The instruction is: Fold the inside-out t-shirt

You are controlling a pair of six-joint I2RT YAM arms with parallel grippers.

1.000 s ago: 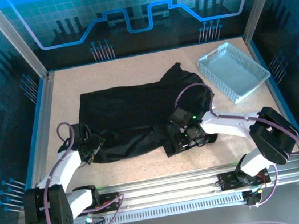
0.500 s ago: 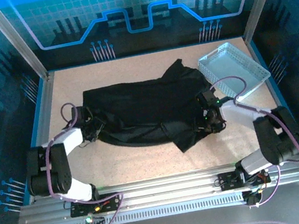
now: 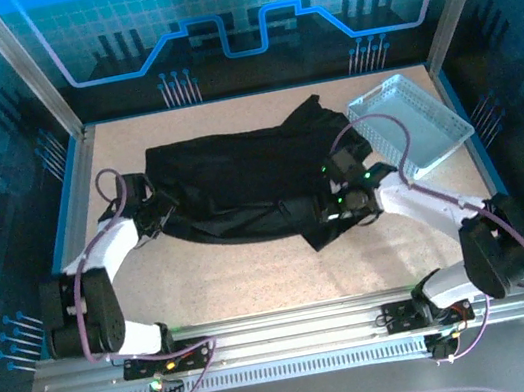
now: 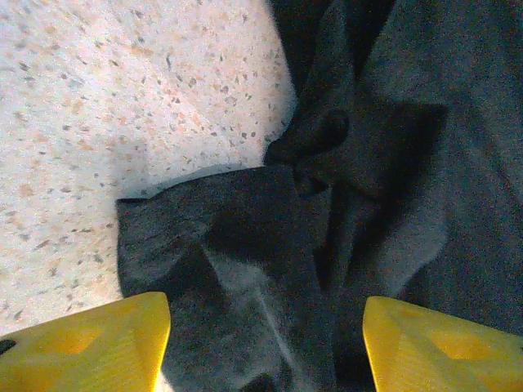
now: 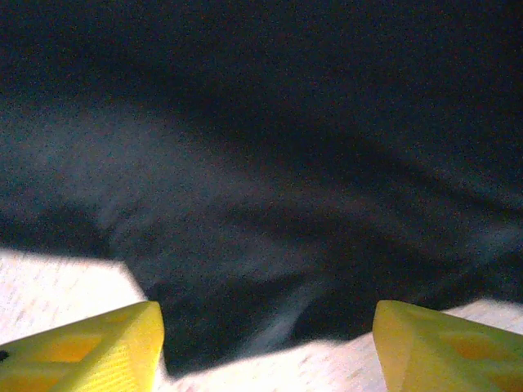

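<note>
From above, a perforated tray [image 3: 410, 124] is seen beside the crumpled black t-shirt [image 3: 240, 185]. Close up, the left gripper [image 4: 265, 339] and right gripper [image 5: 265, 343] are shown spread wide over soft fabric.

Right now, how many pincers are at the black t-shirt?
2. The left pincer sits at the t-shirt's left edge; the right pincer is over its near right part. Both stand open.

Black t-shirt [image 3: 240, 185]: plain, soft, matte fabric. I note it lies rumpled and partly spread, stretched crosswise over the middle of the bench [image 3: 247, 285]. Its left edge is bunched into folds, with one flap flat on the speckled surface. A pointed flap juts nearward at right.
</note>
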